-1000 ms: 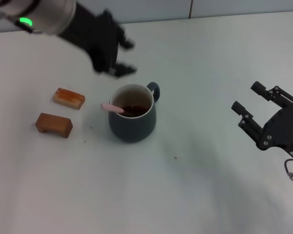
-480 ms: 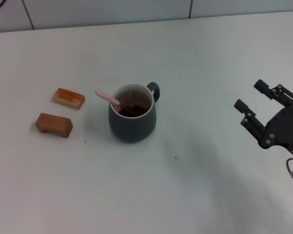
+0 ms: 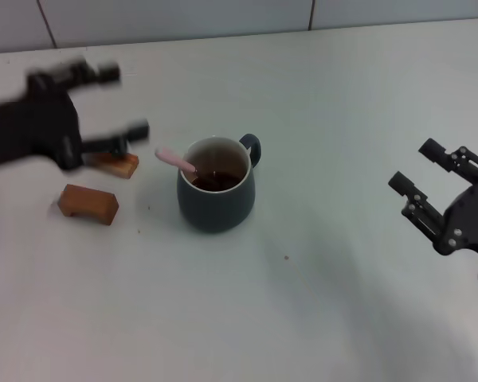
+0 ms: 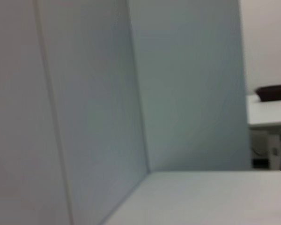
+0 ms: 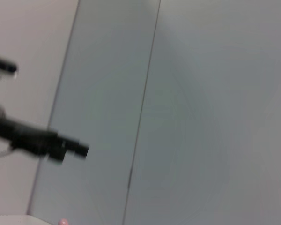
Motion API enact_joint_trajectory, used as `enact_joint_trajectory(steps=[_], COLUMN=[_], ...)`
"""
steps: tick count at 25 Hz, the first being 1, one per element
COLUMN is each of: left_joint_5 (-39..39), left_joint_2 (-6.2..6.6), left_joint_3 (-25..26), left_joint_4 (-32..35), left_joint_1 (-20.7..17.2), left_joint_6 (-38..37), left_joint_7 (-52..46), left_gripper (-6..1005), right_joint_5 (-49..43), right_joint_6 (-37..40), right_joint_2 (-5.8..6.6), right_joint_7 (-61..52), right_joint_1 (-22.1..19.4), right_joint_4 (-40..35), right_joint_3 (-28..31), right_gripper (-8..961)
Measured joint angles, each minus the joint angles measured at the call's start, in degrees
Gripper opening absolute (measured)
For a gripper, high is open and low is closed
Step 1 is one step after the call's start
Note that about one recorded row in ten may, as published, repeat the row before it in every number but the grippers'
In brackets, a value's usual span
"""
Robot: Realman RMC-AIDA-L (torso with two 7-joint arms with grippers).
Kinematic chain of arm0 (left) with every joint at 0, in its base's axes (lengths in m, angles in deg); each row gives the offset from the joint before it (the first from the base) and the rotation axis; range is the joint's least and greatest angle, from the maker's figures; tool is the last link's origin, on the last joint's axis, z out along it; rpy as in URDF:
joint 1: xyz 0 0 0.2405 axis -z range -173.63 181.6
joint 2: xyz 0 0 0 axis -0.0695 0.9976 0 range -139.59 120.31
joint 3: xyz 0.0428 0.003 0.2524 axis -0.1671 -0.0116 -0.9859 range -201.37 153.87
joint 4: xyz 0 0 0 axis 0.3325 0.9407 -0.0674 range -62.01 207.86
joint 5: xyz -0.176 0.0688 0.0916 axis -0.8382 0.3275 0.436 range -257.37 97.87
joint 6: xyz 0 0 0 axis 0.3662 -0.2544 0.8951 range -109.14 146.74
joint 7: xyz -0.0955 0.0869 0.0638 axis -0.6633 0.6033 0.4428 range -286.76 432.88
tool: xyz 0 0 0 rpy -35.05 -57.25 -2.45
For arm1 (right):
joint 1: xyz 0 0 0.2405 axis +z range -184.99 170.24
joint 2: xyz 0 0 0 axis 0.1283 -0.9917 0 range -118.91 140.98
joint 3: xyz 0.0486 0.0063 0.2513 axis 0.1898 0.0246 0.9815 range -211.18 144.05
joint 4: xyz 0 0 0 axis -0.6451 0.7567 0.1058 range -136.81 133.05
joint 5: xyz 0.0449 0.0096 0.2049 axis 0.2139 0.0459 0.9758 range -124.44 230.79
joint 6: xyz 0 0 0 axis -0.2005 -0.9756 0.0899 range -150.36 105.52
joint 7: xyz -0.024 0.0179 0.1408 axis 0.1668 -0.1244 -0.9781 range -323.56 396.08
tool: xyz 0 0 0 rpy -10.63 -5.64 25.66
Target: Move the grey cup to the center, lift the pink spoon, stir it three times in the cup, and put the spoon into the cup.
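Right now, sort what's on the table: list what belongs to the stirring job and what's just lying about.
Belongs to the job:
grey cup, holding dark liquid
pink spoon, already resting in the cup

Just lying about:
two wooden blocks, left of the cup

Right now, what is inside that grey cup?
The grey cup holds dark brown liquid and the pink spoon, its handle leaning over the rim. The spoon's bowl is hidden under the liquid.

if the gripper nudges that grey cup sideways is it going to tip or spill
Probably it slides rather than tips: the cup looks squat and wide-based. The dark liquid sits well below the rim, so a gentle push likely won't spill. The spoon leaning on the rim may rattle or shift. The open left gripper is nearest; the right gripper is off to the side.
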Motion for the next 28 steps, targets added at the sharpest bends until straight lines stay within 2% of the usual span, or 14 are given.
enact_joint_trajectory(steps=[1, 2, 3, 4, 5, 6, 9, 10, 12, 14, 16, 18, 22, 28], left_joint_5=[1.2, 1.2, 1.5, 1.9, 1.9, 2.2, 2.6, 2.8, 3.5, 4.1, 4.3, 4.3, 4.0, 3.8], left_joint_2=[-0.03, -0.03, -0.05, -0.09, -0.12, -0.26, -0.35, -0.34, -0.38, -0.42, -0.43, -0.42, -0.32, 0.00], left_joint_3=[-1.6, -1.6, -1.8, -1.9, -1.9, -1.9, -1.9, -1.9, -1.9, -1.7, -1.5, -1.4, -1.0, 1.1], left_joint_4=[-2.5, -2.5, -3.9, -5.2, -6.3, -7.7, -8.3, -8.4, -8.6, -9.2, -9.9, -10.0, -10.0, -10.0], left_joint_1=[-0.7, -0.7, -0.8, -0.8, -0.8, -0.9, -0.9, -0.9, -0.9, -0.9, -1.1, -1.4, -3.1, -5.3], left_joint_6=[0.0, 0.0, -0.1, -0.1, -0.1, -0.1, 0.0, 0.0, 0.0, -0.1, -0.2, -0.2, -0.1, -0.3], left_joint_7=[1.4, 1.4, 2.0, 2.6, 3.3, 4.3, 4.6, 4.6, 4.3, 4.1, 4.1, 4.1, 4.5, 4.6], left_gripper=[816, 816, 816, 816, 816, 816, 816, 816, 816, 815, 815, 815, 815, 815], right_joint_5=[-3.0, -3.0, -7.6, -7.6, -10.7, -16.1, -21.2, -21.2, -22.9, -23.5, -26.5, -26.9, -27.0, -26.7], right_joint_6=[0.1, 0.1, -0.1, -0.1, -0.6, -1.9, -3.2, -3.2, -2.8, -2.9, -4.0, -4.5, -7.5, -10.5], right_joint_2=[0.44, 0.44, 0.60, 0.60, 0.25, -0.58, -0.94, -0.94, -0.60, -0.58, -0.80, -0.86, -0.88, -0.87], right_joint_7=[-7.9, -7.9, -18.3, -18.3, -24.3, -35.0, -47.2, -47.2, -53.5, -55.0, -58.4, -58.6, -58.5, -58.6], right_joint_1=[-1.2, -1.2, -2.8, -2.8, -3.8, -5.4, -5.1, -5.1, -2.4, -1.7, 1.4, 2.3, 4.5, 4.9], right_joint_4=[-4.6, -4.6, -12.6, -12.6, -18.5, -29.4, -40.8, -40.8, -44.3, -44.9, -45.4, -44.8, -42.9, -43.4], right_joint_3=[0.0, 0.0, 0.2, 0.2, 0.3, 0.3, -0.7, -0.7, -2.4, -3.0, -4.5, -5.3, -10.1, -14.0], right_gripper=[531, 531, 531, 531, 531, 531, 531, 553, 596, 639, 682, 725, 752, 760])
